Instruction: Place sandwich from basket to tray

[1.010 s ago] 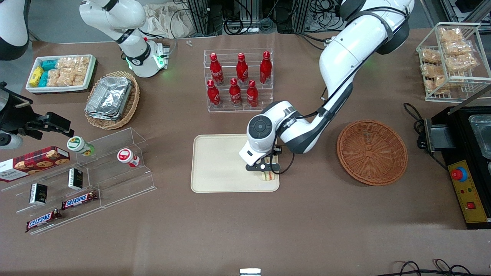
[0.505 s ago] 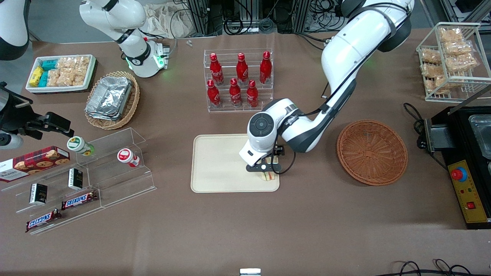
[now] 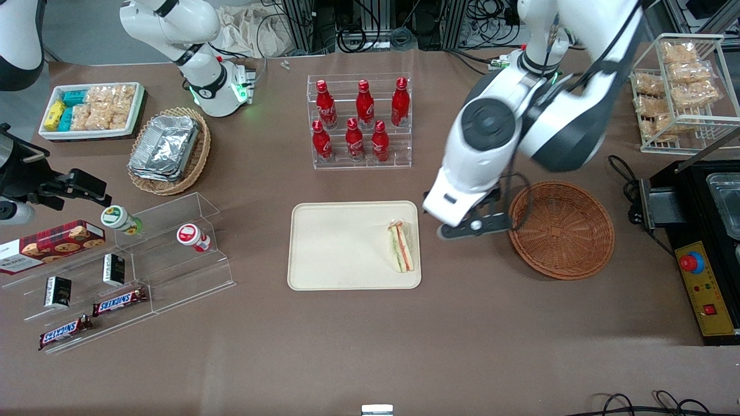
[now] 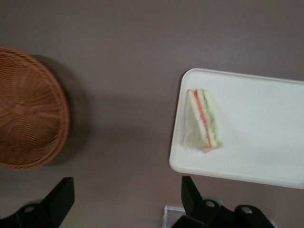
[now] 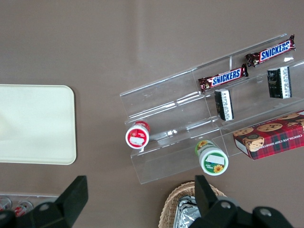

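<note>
Since the earlier frame the gripper (image 3: 475,226) is lifted off the tray (image 3: 341,245) and carried toward the basket (image 3: 561,229). Its jaws are spread and empty. The sandwich (image 3: 401,247) is left lying on the tray, at the edge nearest the basket. Placement is judged done; the retreat is best kept high and clear.

1. One sandwich (image 3: 402,247) is counted, lying on one tray (image 3: 335,245).
2. Two wicker baskets are counted: one reddish-brown basket (image 3: 561,229) and one tan basket (image 3: 196,162) with foil containers.
3. Six red bottles (image 3: 361,118) are counted in one clear rack.
4. Two chocolate bars (image 3: 118,300) and two small dark boxes (image 3: 114,269) are counted.
5. Two round tubs (image 3: 191,236) and one box of cookies (image 3: 52,242) are counted.
6. Two hands are seen, one held open above the worktop between tray and reddish-brown basket.
</note>
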Motion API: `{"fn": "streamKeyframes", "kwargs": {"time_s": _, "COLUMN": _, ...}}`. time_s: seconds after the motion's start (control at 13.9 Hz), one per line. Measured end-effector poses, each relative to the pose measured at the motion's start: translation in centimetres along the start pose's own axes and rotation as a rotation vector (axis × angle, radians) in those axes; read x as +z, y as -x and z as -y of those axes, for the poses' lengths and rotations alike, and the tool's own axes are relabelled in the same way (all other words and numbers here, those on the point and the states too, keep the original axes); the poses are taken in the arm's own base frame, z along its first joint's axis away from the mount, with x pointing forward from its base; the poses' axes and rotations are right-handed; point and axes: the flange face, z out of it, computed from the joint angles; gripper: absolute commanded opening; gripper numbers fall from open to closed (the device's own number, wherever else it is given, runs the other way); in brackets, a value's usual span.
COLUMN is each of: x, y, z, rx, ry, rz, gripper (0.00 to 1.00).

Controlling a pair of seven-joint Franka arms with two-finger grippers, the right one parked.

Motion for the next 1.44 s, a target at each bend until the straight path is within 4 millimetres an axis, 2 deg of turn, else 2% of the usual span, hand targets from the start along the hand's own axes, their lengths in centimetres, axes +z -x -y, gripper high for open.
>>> {"fn": "streamKeyframes", "kwargs": {"time_s": 0.22, "x": -3.6, "y": -0.9, "z": 6.5, "rx": 0.043, "ry": 0.008, "rz": 0.039, "gripper": 1.0}}
{"fn": "streamKeyframes", "kwargs": {"time_s": 0.51, "x": -5.7, "y": -2.2, "z": 14.8, "rx": 0.08, "ry": -0.012, "rz": 0.091, "gripper": 1.0}}
{"fn": "streamKeyframes", "kwargs": {"time_s": 0.72, "x": -6.5, "y": -3.5, "z": 21.7, "rx": 0.025, "ry": 0.02, "rz": 0.114, "gripper": 1.0}}
{"fn": "streamKeyframes", "kwargs": {"time_s": 0.94, "x": -5.9, "y": -4.6, "z": 29.1, "rx": 0.029, "ry": 0.041, "rz": 0.13, "gripper": 1.0}}
{"fn": "streamKeyframes", "kwargs": {"time_s": 1.15, "x": -6.1, "y": -3.3, "z": 32.4, "rx": 0.044, "ry": 0.061, "rz": 0.13, "gripper": 1.0}}
{"fn": "streamKeyframes", "kwargs": {"time_s": 1.3, "x": -6.3, "y": -1.3, "z": 33.2, "rx": 0.045, "ry": 0.076, "rz": 0.086, "gripper": 1.0}}
{"fn": "streamKeyframes", "kwargs": {"time_s": 1.44, "x": -6.3, "y": 0.6, "z": 32.9, "rx": 0.052, "ry": 0.077, "rz": 0.066, "gripper": 1.0}}
